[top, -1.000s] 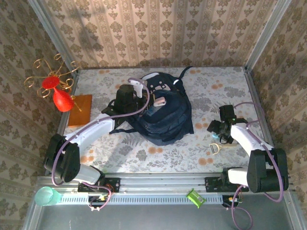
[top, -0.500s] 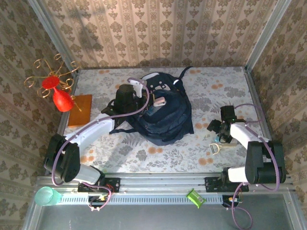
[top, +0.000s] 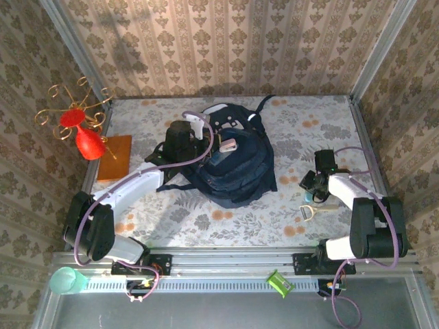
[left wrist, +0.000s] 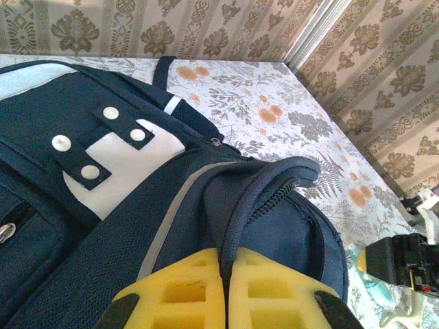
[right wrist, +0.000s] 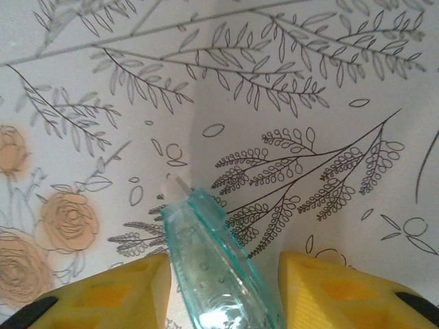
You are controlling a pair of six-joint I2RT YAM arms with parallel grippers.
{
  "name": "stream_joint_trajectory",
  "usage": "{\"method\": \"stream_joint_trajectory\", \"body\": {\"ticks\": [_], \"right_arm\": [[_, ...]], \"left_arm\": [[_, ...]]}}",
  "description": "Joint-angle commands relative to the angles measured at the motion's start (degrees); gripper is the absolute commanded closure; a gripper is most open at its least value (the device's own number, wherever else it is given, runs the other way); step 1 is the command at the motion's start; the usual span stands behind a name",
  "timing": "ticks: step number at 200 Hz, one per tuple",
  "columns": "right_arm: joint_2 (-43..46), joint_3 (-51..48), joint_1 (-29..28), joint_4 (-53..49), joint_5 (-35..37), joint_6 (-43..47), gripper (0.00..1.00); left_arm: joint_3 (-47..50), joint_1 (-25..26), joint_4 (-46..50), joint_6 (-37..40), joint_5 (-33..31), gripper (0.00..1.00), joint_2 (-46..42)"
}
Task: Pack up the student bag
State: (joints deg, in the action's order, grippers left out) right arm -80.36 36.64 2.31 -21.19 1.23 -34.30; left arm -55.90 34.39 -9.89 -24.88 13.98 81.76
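A red vase [top: 88, 144] stood well left of the student bag [top: 236, 171], which lay flat on the flowered tablecloth [top: 206, 219]. The left gripper [left wrist: 225, 271] sat over the bag's middle, pads pinching a fold of its zip edge. Right of the bag, the right gripper [right wrist: 223, 260] held its jaws spread astride a teal translucent pen-like item [right wrist: 199, 233], with one pad touching it and the other just apart.

A lab booth is posing as a home: damask wallpaper panels [top: 226, 41] are boxing in a floral-clothed desk [top: 226, 219], metal posts [top: 384, 48] standing at the upper corners, a mounting rail [top: 233, 264] crossing the bottom.
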Motion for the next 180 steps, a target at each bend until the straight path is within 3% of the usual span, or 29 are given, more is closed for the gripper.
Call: {"method": "stream_joint_trajectory", "body": {"ticks": [1, 63, 77, 94, 120, 138, 158, 180], "right_arm": [[-2.4, 0.0, -0.8, -1.2, 0.1, 0.8, 0.59], [-4.1, 1.4, -3.1, -1.4, 0.2, 1.1, 0.76], [-0.8, 1.1, -3.4, 0.0, -1.8, 0.3, 0.84], [6.3, 1.4, -5.1, 1.5, -4.5, -2.0, 0.85], [13.8, 4.8, -13.1, 5.4, -9.5, -8.3, 0.83], [15.5, 7.6, -21.0, 10.3, -7.7, -13.2, 0.83], [12.6, 10.2, -29.1, 17.5, -3.5, -17.6, 0.81], [5.2, 13.3, -34.0, 24.6, 0.0, -21.8, 0.78]], "left_arm": [[-0.1, -0.8, -5.2, -0.4, -0.1, 1.00, 0.1], [0.2, -0.9, -5.1, -0.3, -0.2, 1.00, -0.3], [0.3, -1.0, -5.1, -0.3, -0.2, 1.00, -0.3], [0.4, -1.0, -5.1, -0.4, -0.2, 1.00, -0.4], [0.3, -1.0, -5.2, -0.7, -0.1, 1.00, -0.3], [0.0, -0.9, -5.1, -0.9, 0.0, 1.00, -0.2], [-0.2, -0.7, -5.2, -1.2, -0.1, 1.00, -0.2], [-1.0, -0.3, -4.8, -1.3, -0.2, 1.00, -0.6]]}}
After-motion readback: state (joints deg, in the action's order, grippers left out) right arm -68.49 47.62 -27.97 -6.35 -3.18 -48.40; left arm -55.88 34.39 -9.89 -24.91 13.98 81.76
